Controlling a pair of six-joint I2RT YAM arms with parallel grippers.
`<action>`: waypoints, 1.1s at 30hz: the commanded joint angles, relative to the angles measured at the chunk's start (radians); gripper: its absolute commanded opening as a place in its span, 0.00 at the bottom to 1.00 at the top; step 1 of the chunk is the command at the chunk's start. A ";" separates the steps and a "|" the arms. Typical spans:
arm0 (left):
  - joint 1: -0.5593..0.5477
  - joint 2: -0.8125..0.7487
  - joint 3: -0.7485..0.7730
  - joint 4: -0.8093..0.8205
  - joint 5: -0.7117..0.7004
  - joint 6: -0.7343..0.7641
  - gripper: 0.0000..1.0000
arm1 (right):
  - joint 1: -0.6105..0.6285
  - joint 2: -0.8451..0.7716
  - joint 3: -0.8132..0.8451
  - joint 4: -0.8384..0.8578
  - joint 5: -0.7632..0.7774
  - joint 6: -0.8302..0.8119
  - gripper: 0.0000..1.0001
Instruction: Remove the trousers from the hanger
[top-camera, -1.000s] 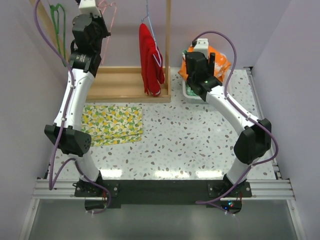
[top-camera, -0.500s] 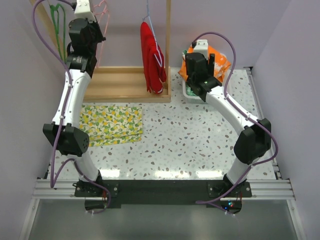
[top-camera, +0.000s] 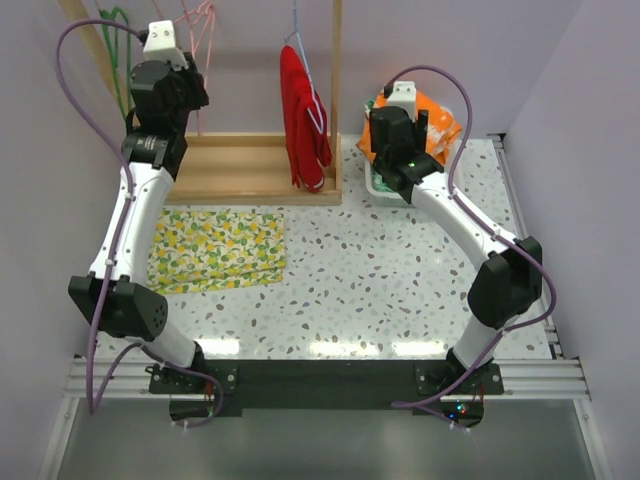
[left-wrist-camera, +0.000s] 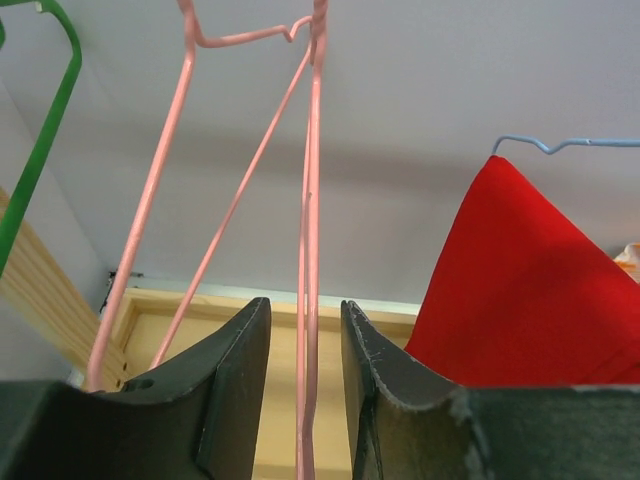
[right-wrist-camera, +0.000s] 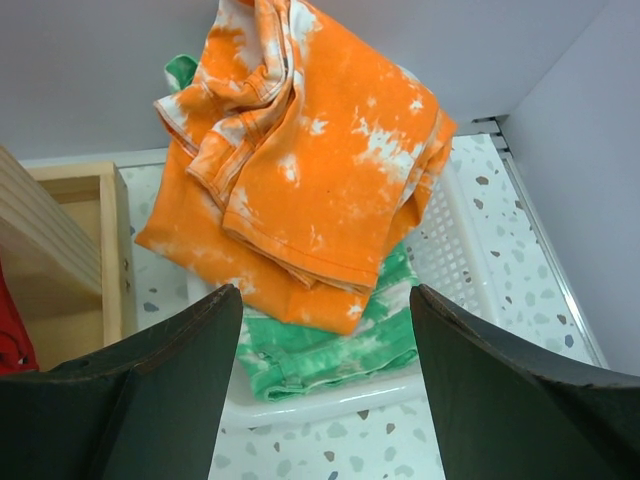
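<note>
The left tool (left-wrist-camera: 305, 325) is raised high at the back left of the desk (top-camera: 400, 290), level with the hangers on the wooden rack (top-camera: 240, 168). Its two fingers (left-wrist-camera: 238, 385) stand slightly apart. One wire of an empty pink hanger (left-wrist-camera: 312, 190) runs down through the gap, with a sliver of space on either side, so the jaws bracket the wire without clamping it. A green hanger (left-wrist-camera: 48, 140), also bare, hangs just to the left.

The red trousers (top-camera: 303, 120) hang on a pale blue wire hanger (left-wrist-camera: 560, 145) near the rack's upright post (top-camera: 336, 90). They are to the right of the left tool and apart from it.

The right tool (right-wrist-camera: 325, 295) hovers with its jaws spread wide and nothing between them, above a white basket (right-wrist-camera: 455, 255) at the back right of the desk. The orange trousers (right-wrist-camera: 330, 160) lie crumpled on top in the basket, and the green trousers (right-wrist-camera: 330, 345) show beneath them.

A lemon-print cloth (top-camera: 220, 250) lies flat on the desk in front of the rack.
</note>
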 joint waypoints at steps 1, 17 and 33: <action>-0.004 -0.140 -0.035 0.013 0.015 -0.017 0.39 | -0.001 -0.038 0.002 -0.020 -0.030 0.056 0.71; -0.125 -0.291 0.013 -0.029 0.047 0.001 0.40 | 0.009 -0.095 -0.025 -0.047 -0.048 0.076 0.71; -0.196 0.070 0.340 -0.004 0.409 -0.179 0.41 | 0.011 -0.130 -0.038 -0.073 -0.036 0.093 0.72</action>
